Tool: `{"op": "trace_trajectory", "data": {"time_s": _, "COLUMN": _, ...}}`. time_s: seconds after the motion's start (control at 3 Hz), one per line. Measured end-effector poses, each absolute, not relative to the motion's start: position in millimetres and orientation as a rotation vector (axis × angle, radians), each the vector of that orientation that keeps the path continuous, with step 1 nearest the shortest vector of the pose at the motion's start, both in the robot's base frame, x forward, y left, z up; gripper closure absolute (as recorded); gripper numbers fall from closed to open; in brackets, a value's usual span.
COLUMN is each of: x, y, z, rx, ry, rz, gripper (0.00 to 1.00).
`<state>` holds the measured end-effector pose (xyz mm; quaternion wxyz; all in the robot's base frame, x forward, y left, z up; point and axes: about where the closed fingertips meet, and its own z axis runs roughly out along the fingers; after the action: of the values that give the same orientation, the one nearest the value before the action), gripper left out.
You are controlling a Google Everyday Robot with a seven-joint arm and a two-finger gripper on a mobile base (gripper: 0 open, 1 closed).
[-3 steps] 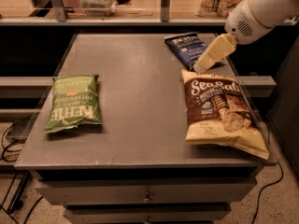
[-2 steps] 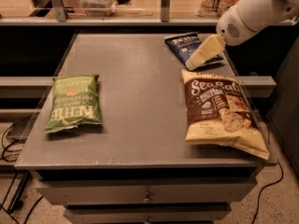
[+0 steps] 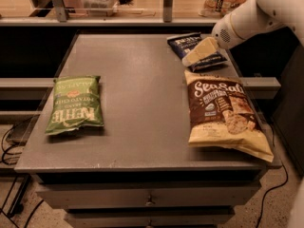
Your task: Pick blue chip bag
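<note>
One blue chip bag (image 3: 179, 41) lies at the far right corner of the counter (image 3: 142, 103), the robot's claw (image 3: 190, 58) angled over it, open or closed impossible to tell, with a brown-and-cream Sea Salt bag (image 3: 221, 113) just in front and a green bag (image 3: 76, 104) well apart on the left.

dim amber lt, gripper (image 3: 190, 58) upper rt

blue chip bag (image 3: 179, 42): dark blue, white letters
hand (image 3: 187, 60): cream, over your blue bag
big bag (image 3: 223, 115): brown and cream
</note>
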<state>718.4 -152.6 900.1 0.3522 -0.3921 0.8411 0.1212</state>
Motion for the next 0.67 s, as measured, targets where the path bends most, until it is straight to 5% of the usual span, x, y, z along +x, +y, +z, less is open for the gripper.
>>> {"op": "trace_trajectory", "data": {"time_s": 0.67, "x": 772.8, "y": -154.5, "z": 864.6, "rx": -0.921, "ry": 2.156, "rz": 0.415, "gripper": 0.00}}
